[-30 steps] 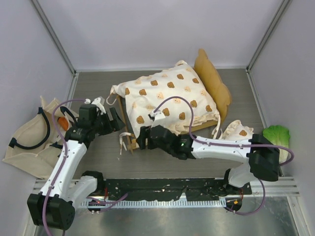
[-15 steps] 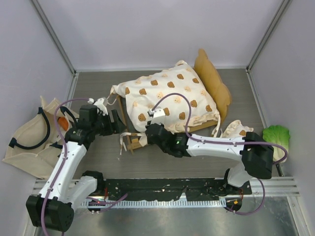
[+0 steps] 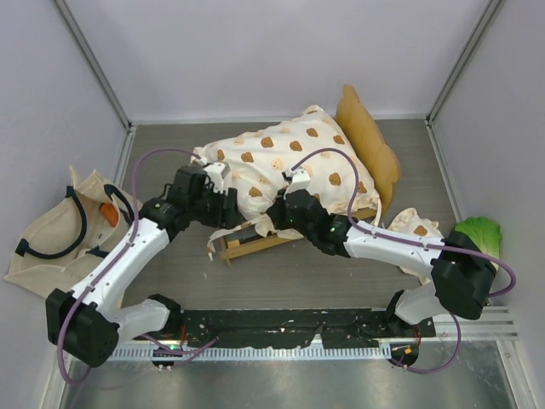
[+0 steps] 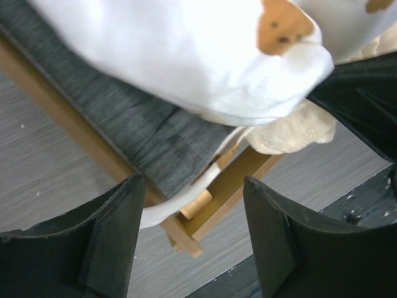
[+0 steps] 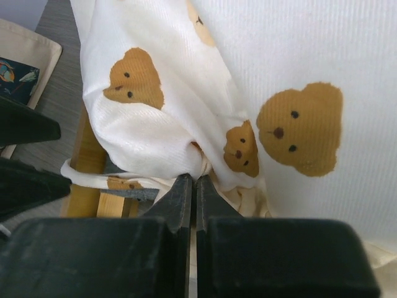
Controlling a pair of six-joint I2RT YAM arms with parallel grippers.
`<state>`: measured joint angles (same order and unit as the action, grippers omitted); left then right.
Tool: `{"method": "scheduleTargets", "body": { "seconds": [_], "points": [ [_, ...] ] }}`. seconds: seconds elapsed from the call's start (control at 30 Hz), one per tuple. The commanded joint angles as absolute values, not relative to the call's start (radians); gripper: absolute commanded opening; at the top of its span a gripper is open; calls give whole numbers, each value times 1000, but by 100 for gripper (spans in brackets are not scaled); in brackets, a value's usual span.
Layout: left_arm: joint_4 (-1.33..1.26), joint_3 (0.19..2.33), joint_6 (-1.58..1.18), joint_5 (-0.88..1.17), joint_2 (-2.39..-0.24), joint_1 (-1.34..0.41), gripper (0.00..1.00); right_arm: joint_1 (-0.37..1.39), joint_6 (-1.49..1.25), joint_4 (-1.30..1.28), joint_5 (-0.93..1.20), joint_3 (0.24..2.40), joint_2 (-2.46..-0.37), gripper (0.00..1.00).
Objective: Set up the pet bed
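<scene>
Two jobs: right gripper [image 5: 191, 189] pinching cushion [image 5: 298, 62] edge, tug gently; left gripper [image 4: 195, 230] gaping above bed frame [image 4: 229, 186] corner, move in to grip the cushion cloth.

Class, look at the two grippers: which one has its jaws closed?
The right gripper: its jaws are pinched together on the bear-print cushion, while the left gripper stands open, the bed frame corner showing between its fingers.

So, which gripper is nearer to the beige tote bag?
Left. The left gripper is at the left corner of the pet bed, toward the tote bag; the right gripper pinches the cushion farther right.
</scene>
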<state>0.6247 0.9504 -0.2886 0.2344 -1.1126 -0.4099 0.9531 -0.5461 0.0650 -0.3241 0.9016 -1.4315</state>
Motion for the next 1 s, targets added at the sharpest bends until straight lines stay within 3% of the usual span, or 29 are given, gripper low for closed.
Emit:
{"method": "scheduleTargets", "body": {
  "seconds": [0.0, 0.17, 0.37, 0.73, 0.97],
  "points": [
    [632, 1025, -195, 112, -1169, -515, 68, 904, -528, 152, -236, 899, -1428, 1],
    [715, 1106, -129, 51, -1284, -568, 65, 882, -529, 173, -199, 881, -1417, 1],
    [696, 1074, -101, 68, -1216, -577, 55, 868, -549, 195, -169, 856, -1399, 1],
    [770, 1058, -60, 120, -1288, -577, 51, 859, -566, 222, -150, 839, -1396, 2],
    [772, 1058, -58, 123, -1290, -577, 33, 853, -568, 219, -141, 845, -1394, 1]
  ]
}}
